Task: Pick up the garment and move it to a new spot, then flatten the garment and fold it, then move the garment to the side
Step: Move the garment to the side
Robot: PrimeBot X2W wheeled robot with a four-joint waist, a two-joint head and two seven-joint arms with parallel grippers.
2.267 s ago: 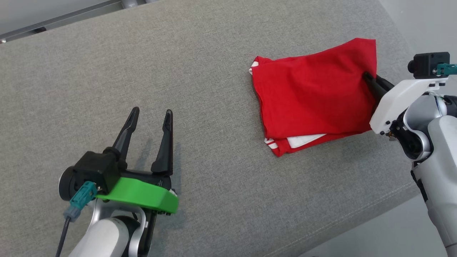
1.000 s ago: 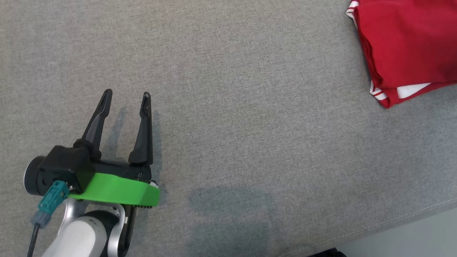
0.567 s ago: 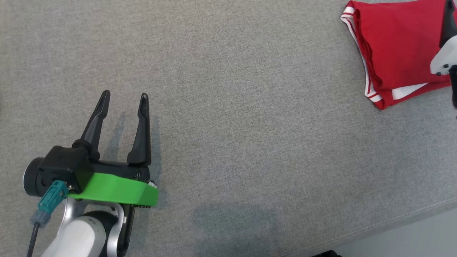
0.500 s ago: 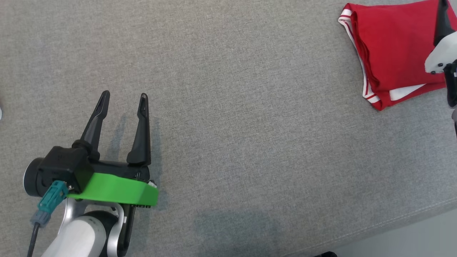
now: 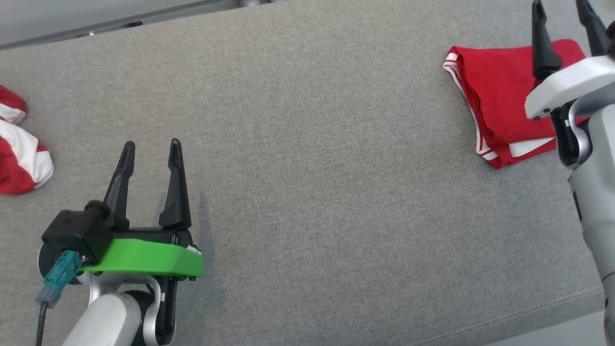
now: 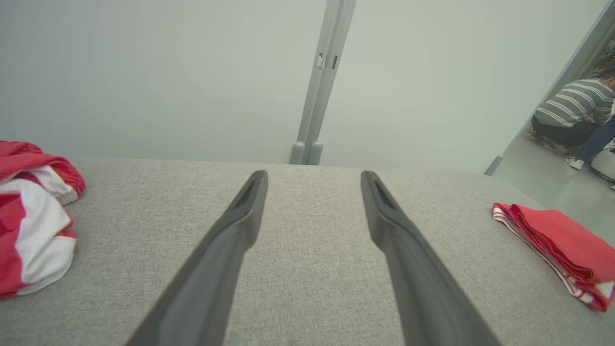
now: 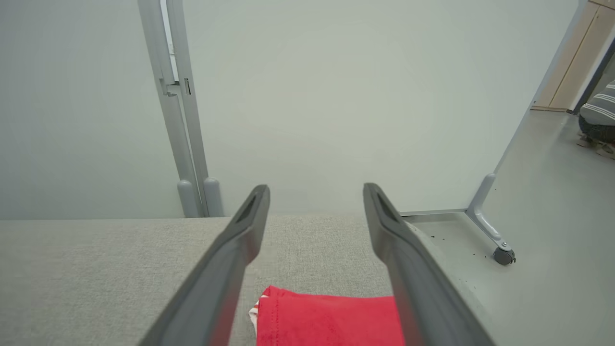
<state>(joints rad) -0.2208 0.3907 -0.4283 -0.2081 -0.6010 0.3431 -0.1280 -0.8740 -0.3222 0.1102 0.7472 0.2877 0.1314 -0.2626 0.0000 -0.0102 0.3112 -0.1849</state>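
Broadly, largest first. Item one: grey padded surface (image 5: 307, 120), running edge to edge across my head view. Item two: folded red garment (image 5: 495, 96), white-striped trim showing at its near corner, lying flat by the surface's right end and well apart from the other cloth. Item three: crumpled red-and-white heap (image 5: 19, 154) at the far left edge, unfolded. Item four: right gripper (image 5: 559, 5), fingers spread wide with nothing between them, poised over the garment's right half. From its wrist camera the red cloth lies below the gap, and I cannot tell whether the fingers fully clear it. Item five: left gripper (image 5: 151, 143), likewise wide and empty, hovering over bare fabric at lower left. Item six: a person (image 6: 571, 115), seated low and distant at the right of the left wrist view. My reading is that the fold is done and the piece sits to the side, so the step in hand is getting the right arm away. I would lift straight up before swinging back, jaws wide, so no fingertip drags a layer and spoils the stack.
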